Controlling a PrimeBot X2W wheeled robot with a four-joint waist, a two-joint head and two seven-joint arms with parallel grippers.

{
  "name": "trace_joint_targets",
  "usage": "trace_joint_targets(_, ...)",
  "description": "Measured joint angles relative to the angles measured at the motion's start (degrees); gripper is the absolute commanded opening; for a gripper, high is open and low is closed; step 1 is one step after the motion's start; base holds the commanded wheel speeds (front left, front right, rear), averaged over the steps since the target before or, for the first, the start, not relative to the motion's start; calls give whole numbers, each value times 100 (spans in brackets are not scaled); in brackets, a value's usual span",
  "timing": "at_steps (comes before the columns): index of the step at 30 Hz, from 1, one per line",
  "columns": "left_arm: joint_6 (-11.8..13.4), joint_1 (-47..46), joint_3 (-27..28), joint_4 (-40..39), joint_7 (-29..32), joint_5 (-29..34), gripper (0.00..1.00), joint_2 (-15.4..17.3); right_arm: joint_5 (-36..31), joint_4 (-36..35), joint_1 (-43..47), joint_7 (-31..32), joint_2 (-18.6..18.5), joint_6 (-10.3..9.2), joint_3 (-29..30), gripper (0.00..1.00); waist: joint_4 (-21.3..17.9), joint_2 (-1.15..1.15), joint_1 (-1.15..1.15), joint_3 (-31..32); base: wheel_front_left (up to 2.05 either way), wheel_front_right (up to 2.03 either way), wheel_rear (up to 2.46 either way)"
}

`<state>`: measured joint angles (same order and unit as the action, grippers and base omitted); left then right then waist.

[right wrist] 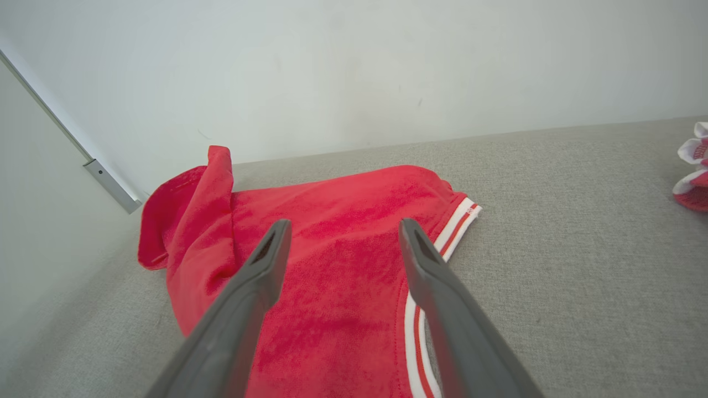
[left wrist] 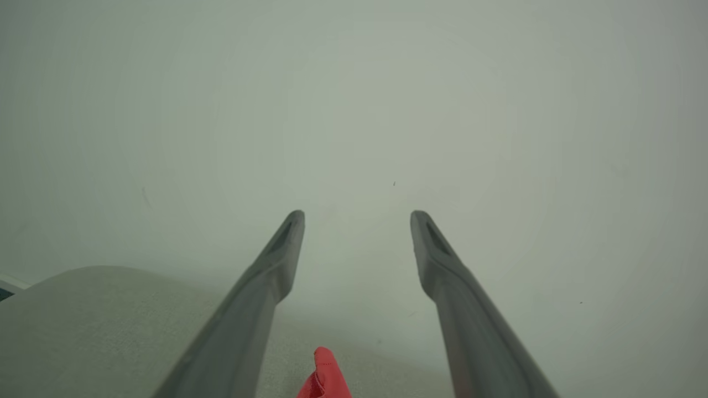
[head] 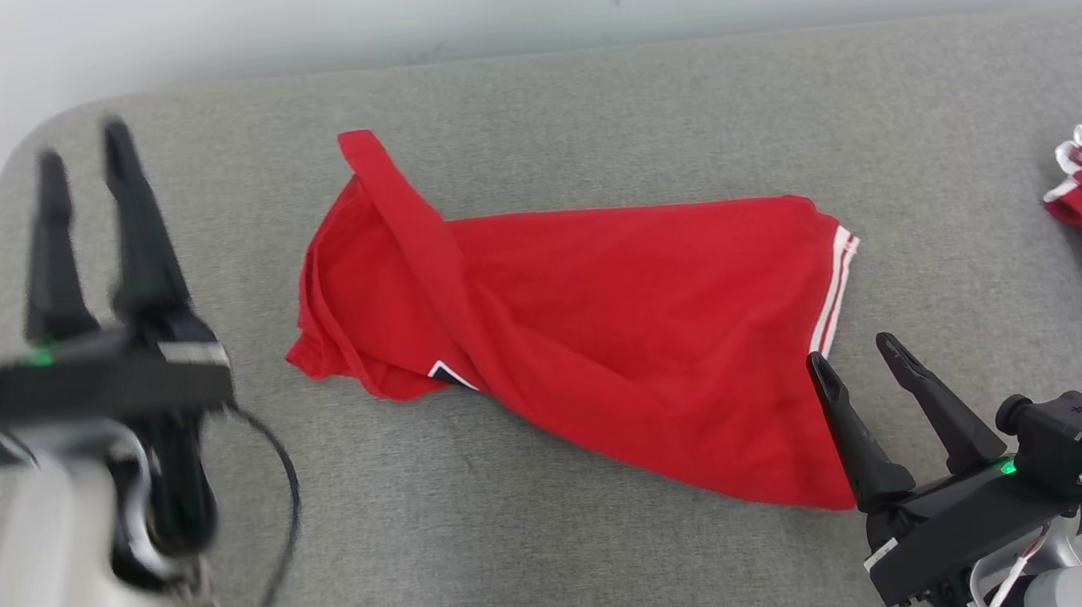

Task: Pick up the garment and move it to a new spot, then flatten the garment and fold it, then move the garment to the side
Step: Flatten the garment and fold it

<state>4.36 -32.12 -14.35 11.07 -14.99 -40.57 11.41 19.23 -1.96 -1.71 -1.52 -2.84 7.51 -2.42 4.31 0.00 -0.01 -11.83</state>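
Red shirt (head: 595,338) lay bunched mid-table (head: 581,108), not flat yet. Right gripper (head: 851,351) sat by its striped hem, left gripper (head: 82,146) raised off to the side, both w/ jaws apart, empty. Flattening step, I reckoned; next needed a hem pinch.

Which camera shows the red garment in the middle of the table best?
The head view: the whole red garment lies in frame, crumpled. The right wrist view catches most of it, partly behind the right hand; the left wrist view catches a small red tip.
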Motion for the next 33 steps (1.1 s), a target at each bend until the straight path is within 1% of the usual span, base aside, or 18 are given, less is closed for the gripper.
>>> trace_joint_targets(2,-120,312,-47,-109,0,238,100,18,0,-11,2,2,1,0,4,100,47,0,0,24,0,0,0)
trace_joint_targets(4,-188,586,-100,-202,0,486,100,90,0,-12,9,7,2,0,13,100,89,0,0,48,0,0,0)
trace_joint_targets(7,-229,998,-148,-354,0,732,100,177,0,-13,44,8,2,0,25,100,144,0,0,96,0,0,0)
trace_joint_targets(10,-260,1402,-148,-502,0,767,100,241,0,-9,89,29,2,0,32,100,207,0,0,141,0,0,0)
trace_joint_targets(12,-332,1629,-189,-603,0,753,100,275,0,-3,114,45,1,0,41,100,237,0,1,189,0,0,0)
trace_joint_targets(13,-332,1629,-189,-603,0,753,100,275,0,-3,114,45,1,0,41,100,237,0,1,189,0,0,0)
trace_joint_targets(16,-386,1959,-338,-706,138,783,100,419,4,18,169,54,0,0,40,100,273,0,1,288,0,0,0)
trace_joint_targets(19,-289,2271,-436,-804,353,858,100,571,7,26,244,97,1,0,22,100,294,0,0,405,0,0,0)
trace_joint_targets(21,-172,2466,-508,-939,476,977,100,621,-7,16,286,124,0,0,8,100,306,0,0,478,0,0,0)
trace_joint_targets(26,56,2848,-636,-1325,661,1171,100,778,-335,-86,412,402,1,0,-57,100,327,0,0,604,0,0,0)
trace_joint_targets(28,159,2939,-656,-1480,658,1306,100,829,-442,-151,442,561,0,0,-62,100,340,0,0,617,0,0,0)
trace_joint_targets(33,322,3181,-683,-1749,692,1352,100,844,-815,-392,624,1107,0,0,-89,100,366,0,0,652,0,0,0)
